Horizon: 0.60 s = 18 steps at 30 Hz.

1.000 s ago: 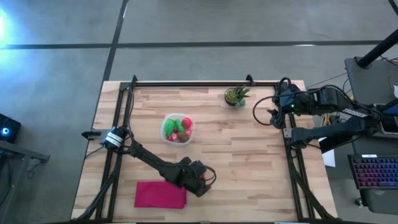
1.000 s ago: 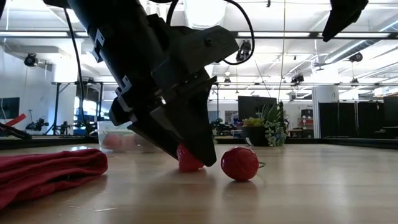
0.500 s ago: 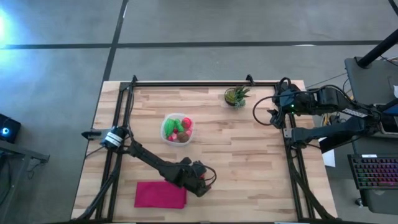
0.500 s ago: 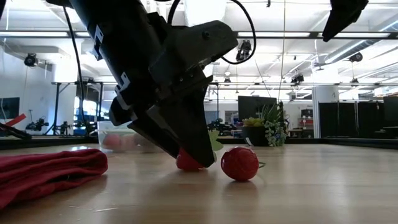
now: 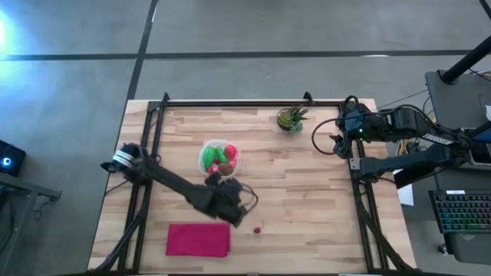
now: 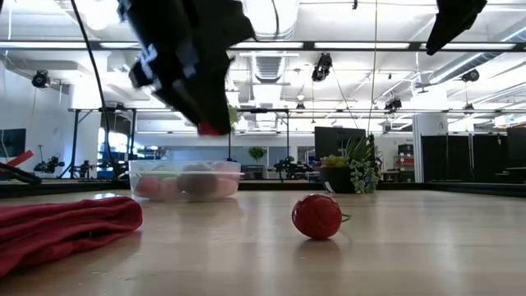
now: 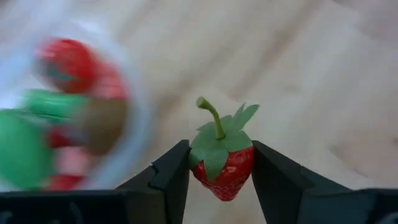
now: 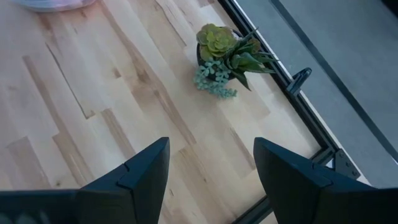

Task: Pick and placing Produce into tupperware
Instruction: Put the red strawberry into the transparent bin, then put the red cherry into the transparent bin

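The left gripper [image 7: 219,171] grips a strawberry [image 7: 222,163], lifted just near-right of the tub [image 5: 219,159]. It should centre over the tub's free space before letting go. The right gripper [image 8: 210,171] waits open, far right.

In the left wrist view the tupperware [image 7: 134,134] and its produce [image 7: 68,65] are smeared by blur.

A pale wooden tabletop [image 5: 307,199] of butcher-block strips carries four things. The clear tupperware [image 5: 219,159], holding red and green produce, sits a little toward ten o'clock of centre. A small potted plant [image 5: 291,118] stands toward one o'clock by the far edge. A magenta cloth [image 5: 199,239] lies flat at seven o'clock, and a small red fruit [image 5: 258,228] rests just beside it, around six.
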Each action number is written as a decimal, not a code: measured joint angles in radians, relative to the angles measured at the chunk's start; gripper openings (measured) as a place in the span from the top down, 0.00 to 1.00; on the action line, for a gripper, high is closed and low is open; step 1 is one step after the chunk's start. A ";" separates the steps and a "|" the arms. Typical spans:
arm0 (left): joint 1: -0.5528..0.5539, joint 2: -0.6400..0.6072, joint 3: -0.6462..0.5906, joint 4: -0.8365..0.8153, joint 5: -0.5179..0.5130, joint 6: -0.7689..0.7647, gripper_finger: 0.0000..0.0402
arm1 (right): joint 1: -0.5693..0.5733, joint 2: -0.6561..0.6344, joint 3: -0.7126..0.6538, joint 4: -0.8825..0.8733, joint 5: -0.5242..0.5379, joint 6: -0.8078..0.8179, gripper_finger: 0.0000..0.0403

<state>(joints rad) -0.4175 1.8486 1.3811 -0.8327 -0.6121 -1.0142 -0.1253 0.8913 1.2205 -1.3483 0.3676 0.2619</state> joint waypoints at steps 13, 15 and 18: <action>0.264 -0.248 -0.176 -0.160 0.052 0.008 0.52 | 0.000 -0.003 0.000 -0.006 -0.001 0.025 0.44; 0.285 -0.253 -0.220 -0.147 0.060 0.014 0.47 | 0.000 -0.006 0.000 -0.007 -0.001 0.033 0.44; 0.304 -0.262 -0.255 -0.128 0.123 0.018 0.38 | 0.000 -0.008 0.000 -0.009 -0.001 0.036 0.44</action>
<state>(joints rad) -0.1138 1.5871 1.1262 -0.9605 -0.4891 -0.9962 -0.1249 0.8836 1.2205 -1.3572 0.3662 0.2983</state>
